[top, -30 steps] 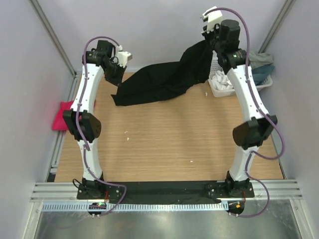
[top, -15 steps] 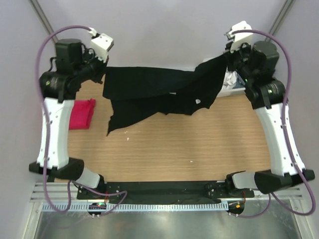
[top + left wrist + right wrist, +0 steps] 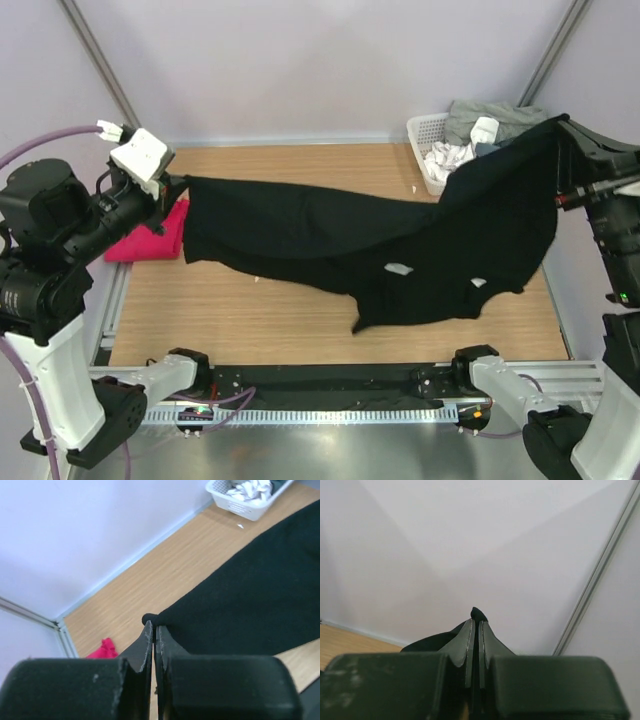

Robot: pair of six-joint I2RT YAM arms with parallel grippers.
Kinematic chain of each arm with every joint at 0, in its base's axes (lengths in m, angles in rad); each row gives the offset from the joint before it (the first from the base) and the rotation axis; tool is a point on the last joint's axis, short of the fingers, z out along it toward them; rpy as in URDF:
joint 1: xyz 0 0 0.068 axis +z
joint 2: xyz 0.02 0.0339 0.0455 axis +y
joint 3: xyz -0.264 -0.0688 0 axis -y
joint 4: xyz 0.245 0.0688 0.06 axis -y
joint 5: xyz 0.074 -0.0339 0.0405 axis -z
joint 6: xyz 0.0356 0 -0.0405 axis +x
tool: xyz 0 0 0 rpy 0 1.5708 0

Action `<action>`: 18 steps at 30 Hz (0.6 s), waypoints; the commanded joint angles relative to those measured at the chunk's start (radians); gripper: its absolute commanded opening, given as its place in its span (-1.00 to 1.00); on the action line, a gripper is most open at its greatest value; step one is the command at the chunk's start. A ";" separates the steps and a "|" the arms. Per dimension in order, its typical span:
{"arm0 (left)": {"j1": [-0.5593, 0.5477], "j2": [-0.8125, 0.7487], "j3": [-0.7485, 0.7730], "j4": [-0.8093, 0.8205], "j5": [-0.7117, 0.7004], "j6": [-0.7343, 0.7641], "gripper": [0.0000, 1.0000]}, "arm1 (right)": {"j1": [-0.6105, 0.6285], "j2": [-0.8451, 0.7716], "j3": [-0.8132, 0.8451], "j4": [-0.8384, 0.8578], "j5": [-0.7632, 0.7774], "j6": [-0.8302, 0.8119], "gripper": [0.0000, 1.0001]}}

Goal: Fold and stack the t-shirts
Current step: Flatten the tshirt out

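Two shirts are showing on this rig. Farthest left, the folded bright pink-magenta cloth t-shirt (image 3: 150, 240) is lying at the left edge of the pale wooden table (image 3: 300, 320), just beside the left arm and untouched. The left gripper (image 3: 182, 183) is clamping one end of the large plain black cloth t-shirt (image 3: 330, 235), its jaws pinching tight on a bunched edge in the wrist view. The shirt is hanging spread between both arms above the table and sagging toward the middle, with small white tags (image 3: 398, 268) showing near its lower edge. Whether that edge is touching the wood is not clear. Behind it, the white latticed plastic basket (image 3: 424, 150) is sitting at the far right corner, holding pale cloth. The right gripper (image 3: 562, 125) is gripping the opposite end, raised higher, jaws closed on a nub of black cloth. By my reading, the spreading-out step is under way. Next, both arms are going to need to lower the shirt flat onto the wood, holding tension so no slack bunches, before any fold.
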 commanded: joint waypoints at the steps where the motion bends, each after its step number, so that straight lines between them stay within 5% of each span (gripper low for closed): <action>1: -0.001 -0.025 -0.088 -0.032 0.062 -0.016 -1.00 | -0.008 0.011 -0.005 -0.071 -0.036 0.035 -0.97; 11: -0.001 0.103 -0.311 -0.038 0.111 -0.044 -1.00 | -0.008 0.032 -0.377 0.063 -0.068 -0.031 -0.97; 18: -0.001 0.332 -0.544 0.168 0.029 -0.024 -1.00 | -0.008 0.302 -0.545 0.293 -0.083 -0.082 -0.97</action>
